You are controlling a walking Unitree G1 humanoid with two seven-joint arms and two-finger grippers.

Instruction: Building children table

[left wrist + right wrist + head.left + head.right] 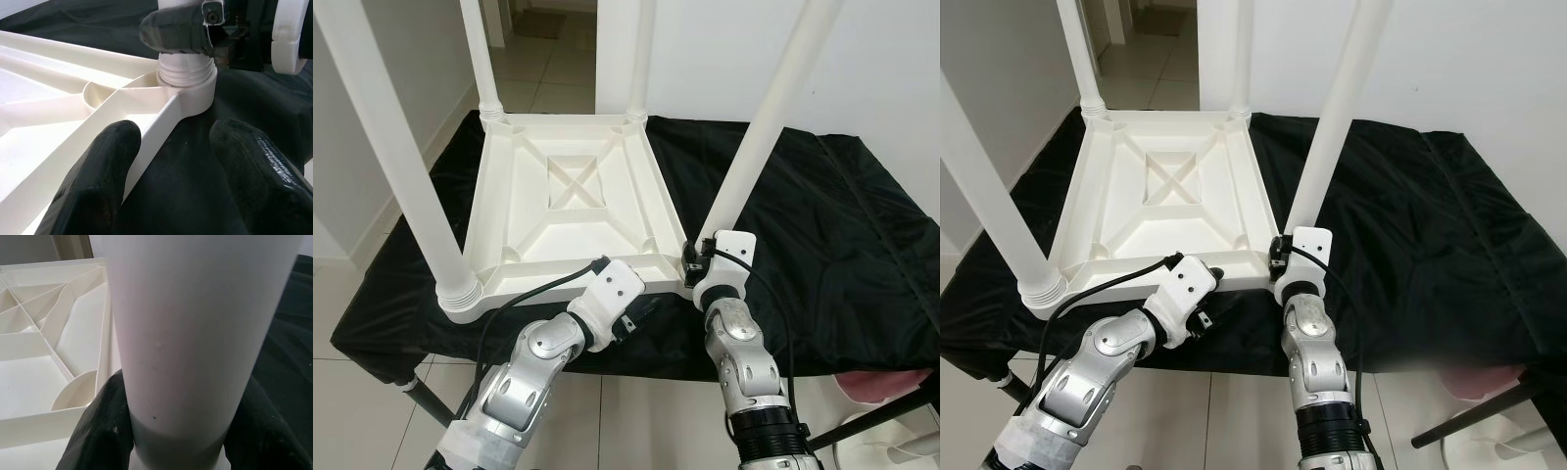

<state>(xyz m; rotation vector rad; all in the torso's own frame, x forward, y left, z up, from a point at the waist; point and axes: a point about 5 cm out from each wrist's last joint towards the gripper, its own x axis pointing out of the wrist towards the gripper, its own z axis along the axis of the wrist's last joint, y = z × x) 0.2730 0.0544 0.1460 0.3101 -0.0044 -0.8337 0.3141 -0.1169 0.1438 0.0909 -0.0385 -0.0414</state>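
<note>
My right gripper (693, 257) is clamped around the base of the near-right leg (759, 127), one black finger on each side of the white tube just above its threaded collar. I hold it that low because the turning has to happen at the socket, and a grip near the joint keeps the long leg from wobbling. My left gripper (176, 161) is spread wide — one finger (95, 176) inside the near rim, the other (254, 171) outside over the cloth — straddling the edge without pinching it. I judge it is there to brace the tabletop so it does not spin along with the leg.

The tabletop (573, 186) lies upside down, ribbed underside up, on a black cloth (832, 225) spread over a folding stand. That is the only way the corner sockets face upward to take the legs. All four legs stand in their corners: the near-left leg (396, 157) with its ridged collar seated, and two at the far corners (481, 59) near the doorway.

So the table looks close to built — what remains, as I judge it, is tightening this last leg and turning the table upright.
</note>
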